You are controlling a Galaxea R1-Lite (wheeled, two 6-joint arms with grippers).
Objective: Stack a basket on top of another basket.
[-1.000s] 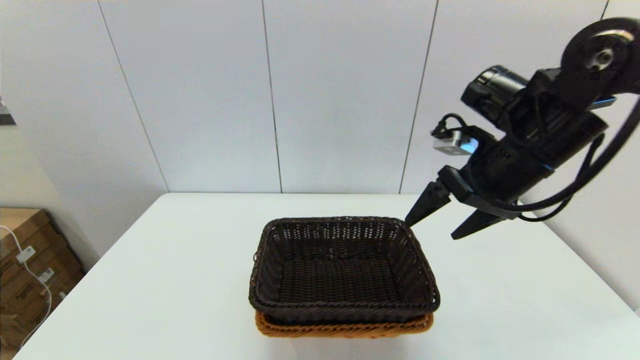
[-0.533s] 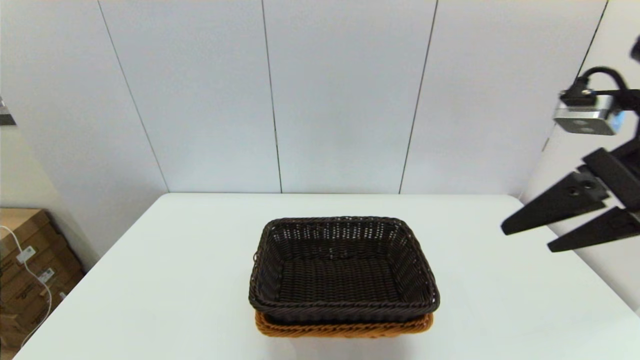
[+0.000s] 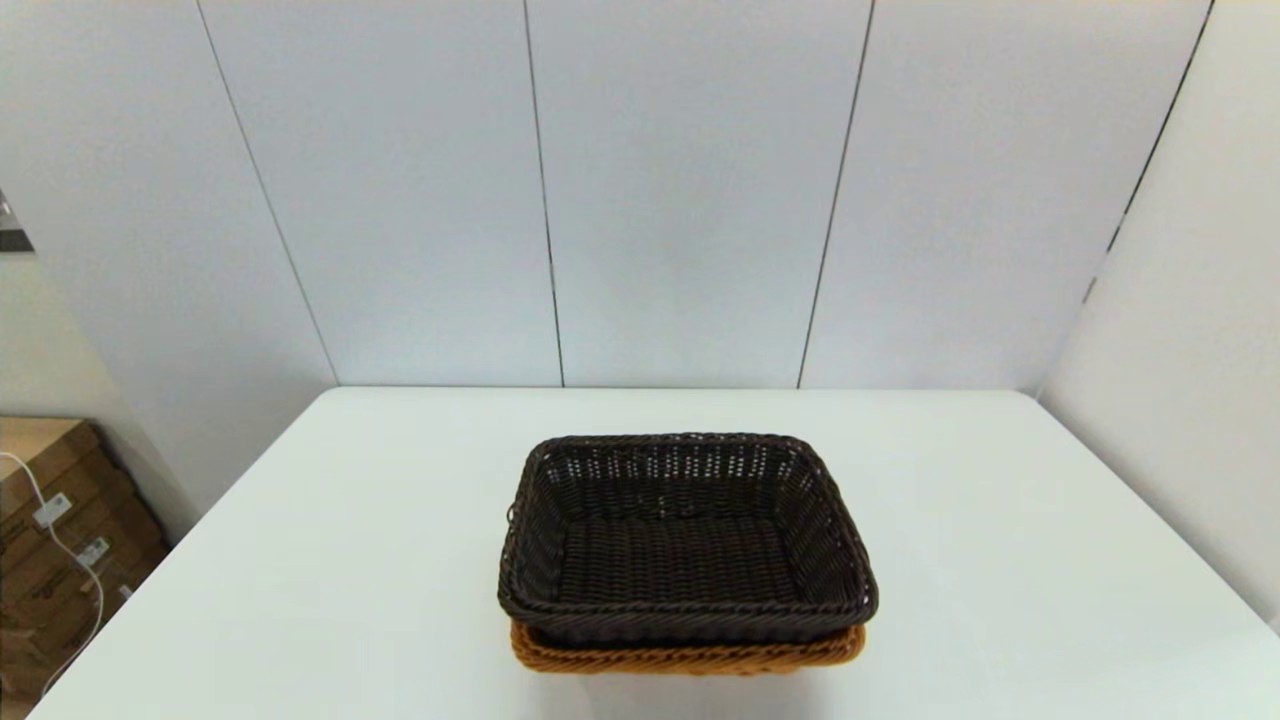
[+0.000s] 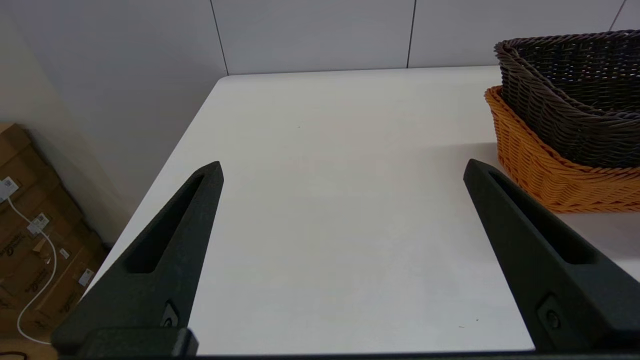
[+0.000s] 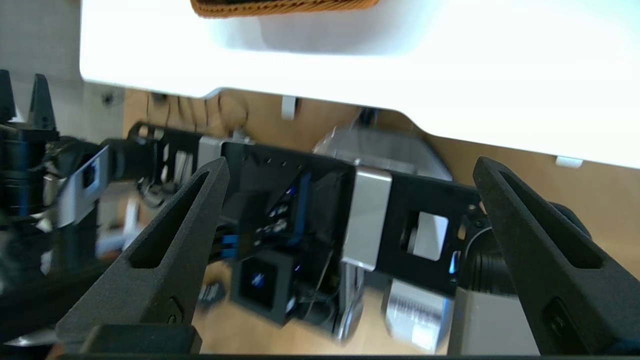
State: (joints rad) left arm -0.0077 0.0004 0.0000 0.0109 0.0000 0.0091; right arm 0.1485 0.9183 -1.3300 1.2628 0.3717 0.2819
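Note:
The dark brown basket [image 3: 680, 555] sits nested inside the orange-tan basket [image 3: 690, 658] in the middle of the white table [image 3: 350, 560]. Only the orange rim and front wall show below it. Neither arm appears in the head view. My left gripper [image 4: 342, 165] is open and empty, well above table height by the near edge, to the left of the stack. Its view shows the dark basket [image 4: 575, 100] inside the orange one [image 4: 540, 170]. My right gripper [image 5: 350, 161] is open and empty, off the table's near edge [image 5: 350, 50]. It faces the robot's own body, and a strip of the orange basket [image 5: 280, 6] shows beyond it.
Cardboard boxes [image 3: 50, 520] with a white cable stand on the floor left of the table. Panelled walls close the back and the right side. The robot's base [image 5: 310, 225] sits below the table's near edge.
The right arm has swung from beside the stack's far right corner to the right and out of the head view. The two baskets have not moved.

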